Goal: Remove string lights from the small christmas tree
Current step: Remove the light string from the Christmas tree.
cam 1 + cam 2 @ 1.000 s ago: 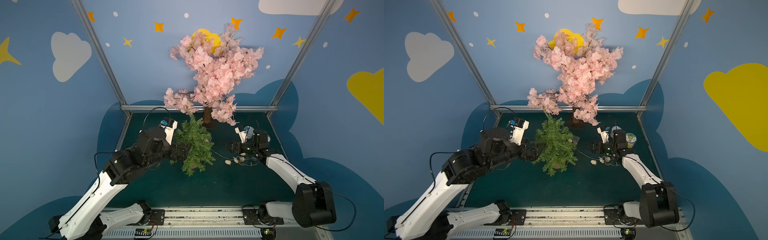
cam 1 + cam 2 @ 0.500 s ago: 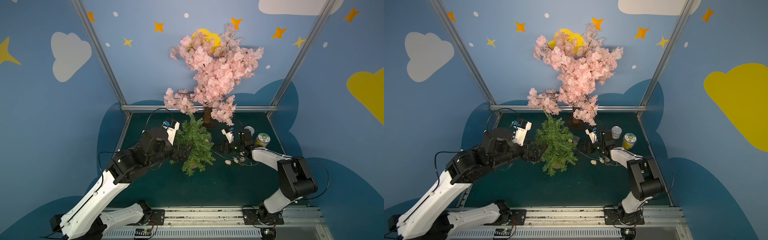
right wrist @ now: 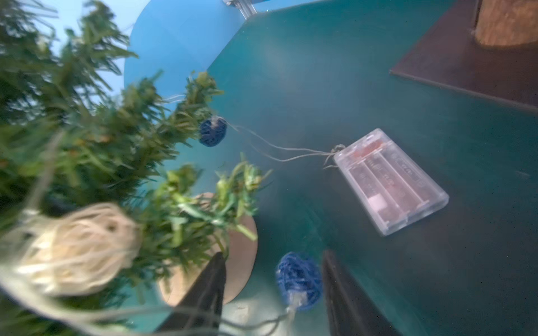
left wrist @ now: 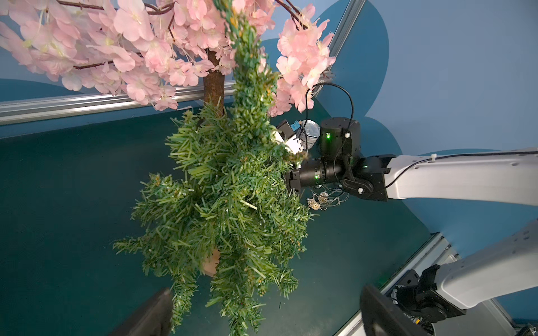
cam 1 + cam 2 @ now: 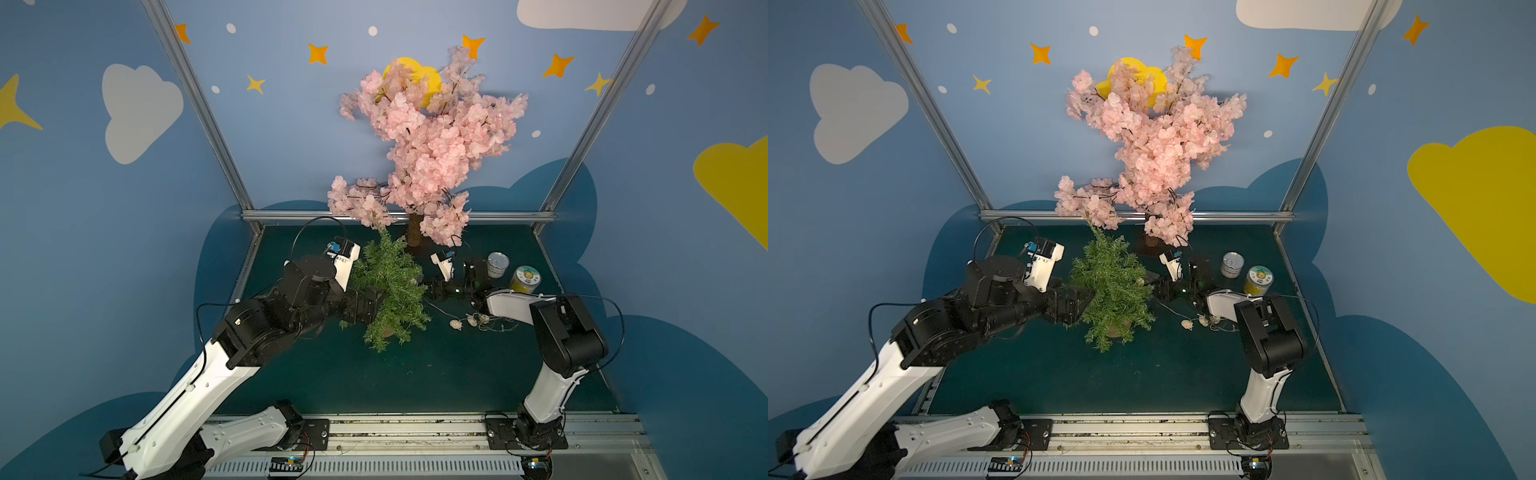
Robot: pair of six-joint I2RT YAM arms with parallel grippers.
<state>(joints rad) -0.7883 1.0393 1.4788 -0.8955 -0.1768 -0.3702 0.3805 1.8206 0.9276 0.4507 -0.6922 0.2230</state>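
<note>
Green, bushy small christmas tree (image 5: 392, 291) stands on tan pot (image 5: 387, 331), mid-mat (image 5: 332, 374). The string lights (image 5: 469, 321) are partly off it: cream balls and pale wire heaped on mat just right of tree. Right wrist view alone shows cream ball (image 3: 78, 250) and blue ball (image 3: 212, 131) among branches, clear battery box (image 3: 390, 180) flat on mat. Arms: left gripper (image 5: 368, 305) level at tree's left side, jaws wide, holding nothing; right gripper (image 3: 273, 256) low at tree's right side, jaws half apart around second blue ball (image 3: 300, 279), gap on one side
</note>
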